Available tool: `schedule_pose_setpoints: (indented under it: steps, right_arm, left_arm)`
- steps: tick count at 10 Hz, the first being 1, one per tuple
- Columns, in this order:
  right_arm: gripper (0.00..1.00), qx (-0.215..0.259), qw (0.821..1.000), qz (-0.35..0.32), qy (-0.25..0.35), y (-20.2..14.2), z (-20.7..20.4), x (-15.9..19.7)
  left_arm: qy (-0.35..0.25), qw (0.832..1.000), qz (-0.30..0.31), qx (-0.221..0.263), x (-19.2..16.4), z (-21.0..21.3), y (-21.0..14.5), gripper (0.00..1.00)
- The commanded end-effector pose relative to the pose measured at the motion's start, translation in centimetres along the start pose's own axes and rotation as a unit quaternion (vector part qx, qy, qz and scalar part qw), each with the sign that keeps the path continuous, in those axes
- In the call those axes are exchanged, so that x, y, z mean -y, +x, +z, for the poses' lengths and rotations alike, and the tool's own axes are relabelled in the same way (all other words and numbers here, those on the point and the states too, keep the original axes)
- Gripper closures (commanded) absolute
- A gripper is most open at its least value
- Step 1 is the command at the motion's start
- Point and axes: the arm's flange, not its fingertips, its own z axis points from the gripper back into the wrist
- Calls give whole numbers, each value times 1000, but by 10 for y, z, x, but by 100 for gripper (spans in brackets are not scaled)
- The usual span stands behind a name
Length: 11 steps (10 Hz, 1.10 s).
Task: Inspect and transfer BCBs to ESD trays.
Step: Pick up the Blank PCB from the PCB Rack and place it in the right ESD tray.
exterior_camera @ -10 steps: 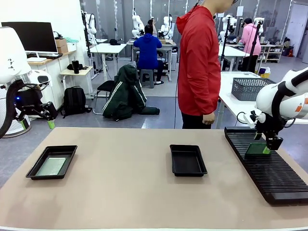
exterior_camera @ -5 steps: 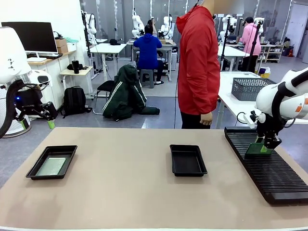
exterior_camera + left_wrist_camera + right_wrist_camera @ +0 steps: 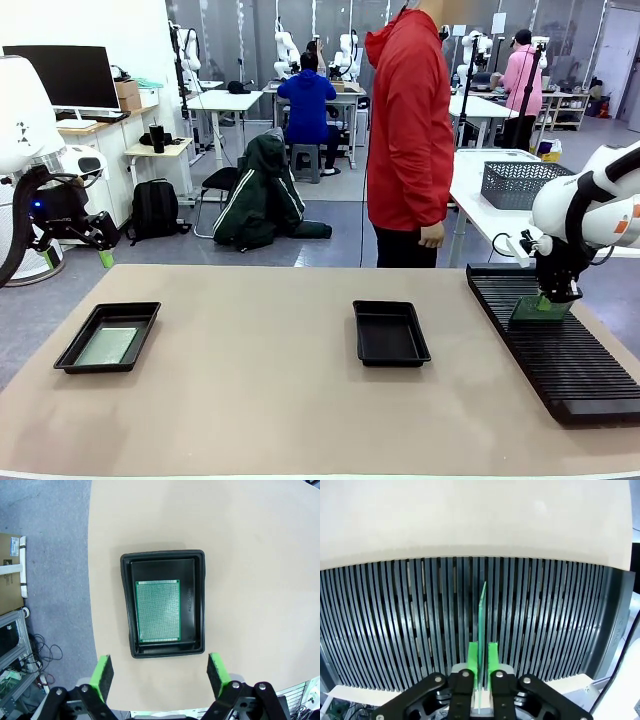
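Note:
One BCB point(image 3: 536, 312) stands on edge in the black slotted rack point(image 3: 560, 365) at the right, and my right gripper point(image 3: 549, 297) is shut on its top edge. The right wrist view shows the same BCB point(image 3: 482, 612) edge-on, pinched between the green pads point(image 3: 474, 661). A second BCB point(image 3: 106, 346) lies flat in the left ESD tray point(image 3: 85, 337); from above, the BCB point(image 3: 158, 611) rests on that tray's point(image 3: 127, 565) floor. My left gripper point(image 3: 160, 672) hangs open, high above it and off the table's left end point(image 3: 75, 240). The middle ESD tray point(image 3: 390, 333) holds nothing.
A person in a red jacket point(image 3: 412, 130) stands at the far side, one hand point(image 3: 431, 236) hanging near the rack's far end. A grey mesh basket point(image 3: 516, 183) sits on a white table behind the rack. Bare table stretches between the trays and along the front.
My right gripper has sunk a little onto the standing BCB and its jaws have closed on the top edge. The person has shifted slightly. The left arm has not moved.

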Motion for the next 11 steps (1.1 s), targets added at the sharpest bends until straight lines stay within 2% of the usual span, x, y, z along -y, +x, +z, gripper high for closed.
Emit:
schedule_pose_setpoints:
  steps: [1,11]
  right_arm:
    - [100,-7,1000,-2,-5,-4,-4,-1]
    - [100,0,1000,-2,0,-2,0,0]
  left_arm:
    - [-3,1000,1,4,0,-1,-1,0]
    - [-3,1000,1,4,0,-1,-1,0]
